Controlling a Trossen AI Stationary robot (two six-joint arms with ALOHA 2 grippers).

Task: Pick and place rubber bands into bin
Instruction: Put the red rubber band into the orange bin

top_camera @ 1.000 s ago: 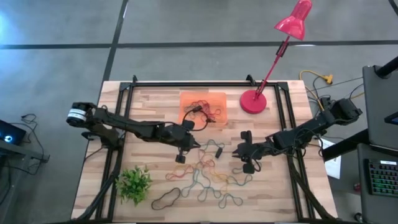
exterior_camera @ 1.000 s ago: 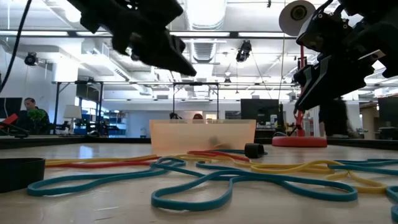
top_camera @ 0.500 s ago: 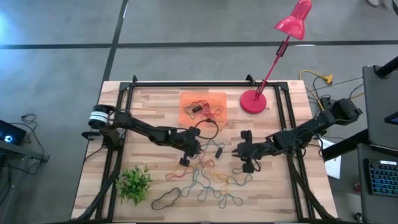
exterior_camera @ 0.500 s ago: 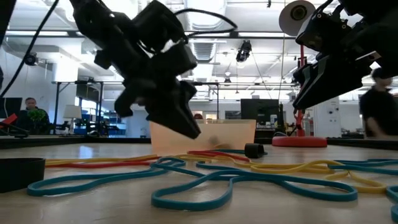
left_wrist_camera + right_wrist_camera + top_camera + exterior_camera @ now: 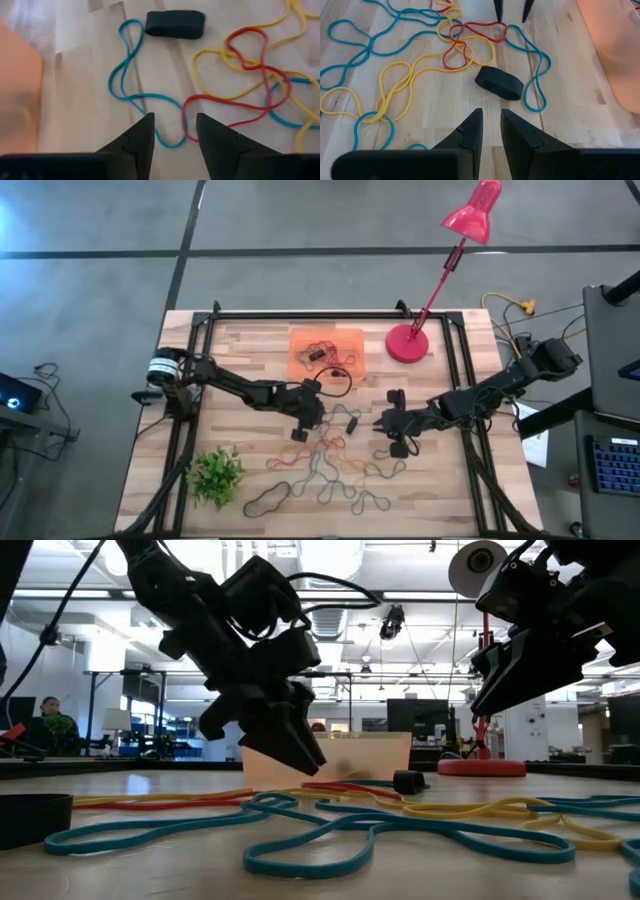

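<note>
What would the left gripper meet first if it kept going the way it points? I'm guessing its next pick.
Probably the blue rubber band where it meets the red rubber band: both loop just beyond the open left gripper. The black band lies farther on. Depth is uncertain.

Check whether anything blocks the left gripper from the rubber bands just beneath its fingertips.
Nothing visible does. The left gripper hangs open over bare wood, with a blue band and a red band looping right at its tips. The thick black band lies farther off, and the bin sits off to one side.
</note>
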